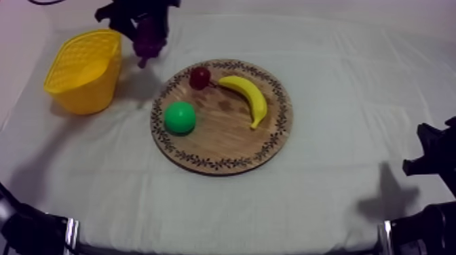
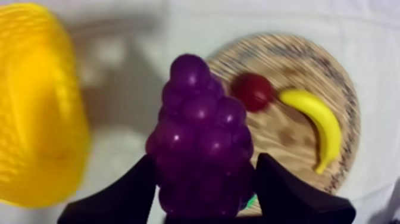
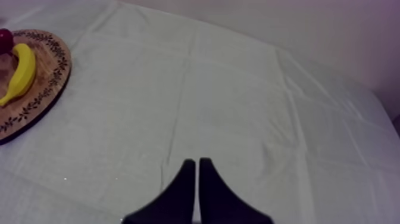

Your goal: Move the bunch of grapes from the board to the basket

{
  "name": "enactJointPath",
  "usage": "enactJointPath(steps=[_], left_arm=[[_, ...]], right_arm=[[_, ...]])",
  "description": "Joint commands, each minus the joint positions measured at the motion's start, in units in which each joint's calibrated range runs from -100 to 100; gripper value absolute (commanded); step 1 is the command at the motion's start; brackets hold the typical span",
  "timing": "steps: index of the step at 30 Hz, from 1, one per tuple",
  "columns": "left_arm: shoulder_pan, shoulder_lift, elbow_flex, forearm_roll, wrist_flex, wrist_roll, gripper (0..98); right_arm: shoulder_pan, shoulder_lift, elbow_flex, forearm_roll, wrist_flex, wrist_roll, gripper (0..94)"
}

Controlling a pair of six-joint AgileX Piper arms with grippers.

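Observation:
My left gripper (image 1: 148, 42) hangs in the air between the yellow basket (image 1: 85, 68) and the round wooden board (image 1: 222, 115), shut on the purple bunch of grapes (image 1: 149, 39). In the left wrist view the grapes (image 2: 202, 140) sit between my two black fingers (image 2: 128, 190), with the basket (image 2: 36, 101) to one side and the board (image 2: 297, 128) behind. My right gripper (image 3: 196, 173) rests shut over bare cloth, at the table's right edge (image 1: 434, 159).
On the board lie a banana (image 1: 250, 96), a small red fruit (image 1: 199, 76) and a green ball (image 1: 180, 117). The basket stands at the back left of the table. Open cloth lies in front of and right of the board.

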Motion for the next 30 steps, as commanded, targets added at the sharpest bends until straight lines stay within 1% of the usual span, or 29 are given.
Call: enactJointPath(steps=[1, 11, 17, 23, 30], left_arm=[[-2.8, -0.5, 0.2, -0.25, 0.1, -0.7, 58.8], [-11.6, -3.6, 4.3, -2.05, 0.3, -3.6, 58.7], [-15.5, -5.3, 5.7, -2.74, 0.3, -5.2, 58.7], [-18.1, -6.6, 7.2, -3.09, 0.3, -6.1, 58.8], [-18.9, -7.0, 8.0, -3.30, 0.3, -6.6, 59.1]], right_arm=[[0.0, 0.0, 0.0, 0.0, 0.0, 0.0, 0.3], [0.0, 0.0, 0.0, 0.0, 0.0, 0.0, 0.3], [0.0, 0.0, 0.0, 0.0, 0.0, 0.0, 0.3], [0.0, 0.0, 0.0, 0.0, 0.0, 0.0, 0.3], [0.0, 0.0, 0.0, 0.0, 0.0, 0.0, 0.3]])
